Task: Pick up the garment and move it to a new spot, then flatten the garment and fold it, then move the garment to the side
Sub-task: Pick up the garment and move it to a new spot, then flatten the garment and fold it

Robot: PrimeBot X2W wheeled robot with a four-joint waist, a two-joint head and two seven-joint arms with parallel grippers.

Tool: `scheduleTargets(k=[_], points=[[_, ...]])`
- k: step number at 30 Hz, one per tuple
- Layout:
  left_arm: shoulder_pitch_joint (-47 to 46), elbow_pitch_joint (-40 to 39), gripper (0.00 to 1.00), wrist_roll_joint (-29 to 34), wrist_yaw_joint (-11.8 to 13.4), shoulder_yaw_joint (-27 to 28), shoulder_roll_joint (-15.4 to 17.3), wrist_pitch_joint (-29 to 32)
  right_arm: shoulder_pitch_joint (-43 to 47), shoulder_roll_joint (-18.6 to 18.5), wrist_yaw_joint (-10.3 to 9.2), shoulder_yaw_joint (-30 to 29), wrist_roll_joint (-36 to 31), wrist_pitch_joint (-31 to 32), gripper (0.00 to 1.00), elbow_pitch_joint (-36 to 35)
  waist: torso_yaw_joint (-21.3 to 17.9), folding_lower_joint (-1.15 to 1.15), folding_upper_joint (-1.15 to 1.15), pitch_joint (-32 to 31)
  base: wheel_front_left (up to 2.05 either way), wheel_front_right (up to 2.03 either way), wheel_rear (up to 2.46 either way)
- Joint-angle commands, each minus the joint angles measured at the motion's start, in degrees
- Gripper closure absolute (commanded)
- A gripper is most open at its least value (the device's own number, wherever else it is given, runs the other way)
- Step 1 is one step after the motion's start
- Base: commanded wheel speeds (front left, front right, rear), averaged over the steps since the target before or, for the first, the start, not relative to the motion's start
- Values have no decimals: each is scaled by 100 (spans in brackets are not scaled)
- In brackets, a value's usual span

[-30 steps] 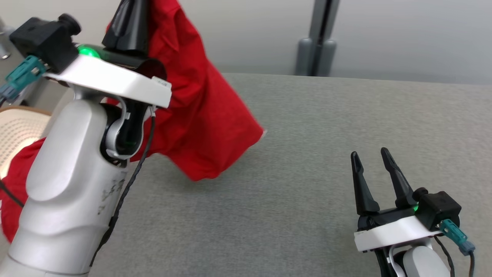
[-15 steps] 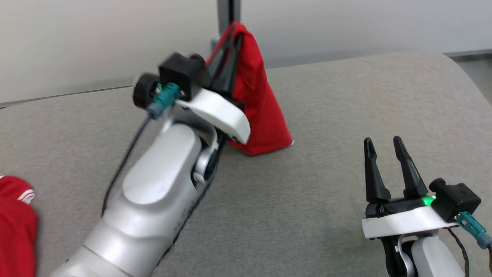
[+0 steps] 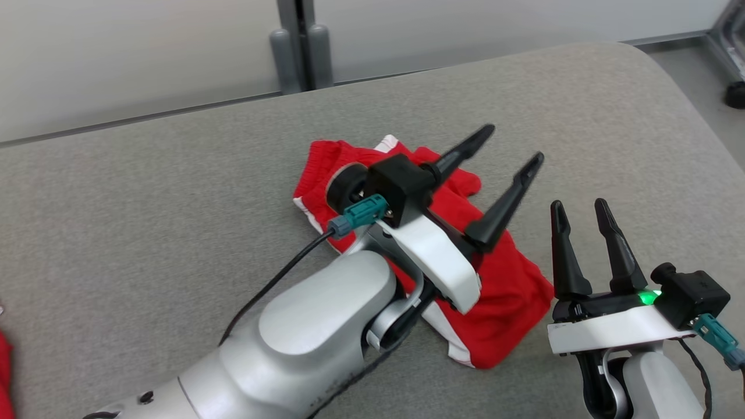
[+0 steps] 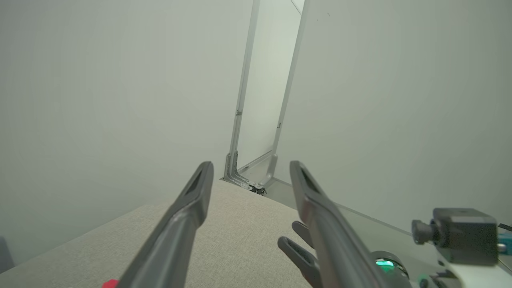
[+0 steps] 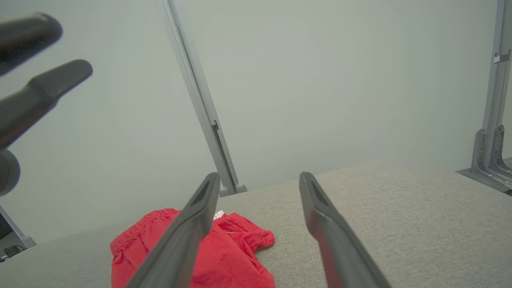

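Note:
The garment (image 3: pixel 506 285), red shorts with white trim, lies crumpled on the grey padded table (image 3: pixel 145 192), partly hidden under my left arm; the right wrist view shows the garment (image 5: pixel 228 256) low and left of centre. My left gripper (image 3: pixel 517 142) hangs open above it, fingers spread and nothing between them. In its own view the left gripper (image 4: pixel 249 172) points at the far wall over the table's edge. My right gripper (image 3: pixel 576 206) stands open and empty just right of the garment, and the right gripper (image 5: pixel 259 180) in its own view aims past the shorts.
A grey post (image 3: pixel 300 43) stands behind the table's far edge against a pale wall. Another scrap of red cloth (image 3: pixel 4 361) shows at the far left edge. The table's rounded right end (image 3: pixel 687 99) drops to the floor.
My left gripper has opened and let go of the garment, which has dropped from hanging upright to lying on the table. The camera has also shifted. The right gripper stays open.

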Motion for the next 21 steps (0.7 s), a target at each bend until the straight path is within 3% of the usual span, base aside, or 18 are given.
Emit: scheduleTargets(k=[1,7,15,17,18,21], points=[[-42,65,0,195,-8,206,49,-26,23,-11,1,-15,-49,-8,0,-6,219,0,0,-3,0,0,0],[329,354,0,1278,-89,1303,105,-19,118,-12,1,-56,-288,-8,0,-47,763,0,0,-118,0,0,0],[1944,-202,0,2326,-610,3216,871,-17,344,-17,2,-82,-560,-8,0,-43,1340,0,0,-261,0,0,0],[2155,-281,0,2513,-615,3397,969,-16,364,-11,2,-84,-592,-8,0,-36,1388,0,0,-267,0,0,0],[2607,-498,0,2836,-474,3811,1069,-16,402,-15,1,-86,-674,-8,0,-35,1460,0,0,-276,0,0,0],[3069,-736,0,2942,-498,4208,935,-16,486,-19,1,-147,-674,-8,0,-63,1548,0,0,-296,0,0,0]])
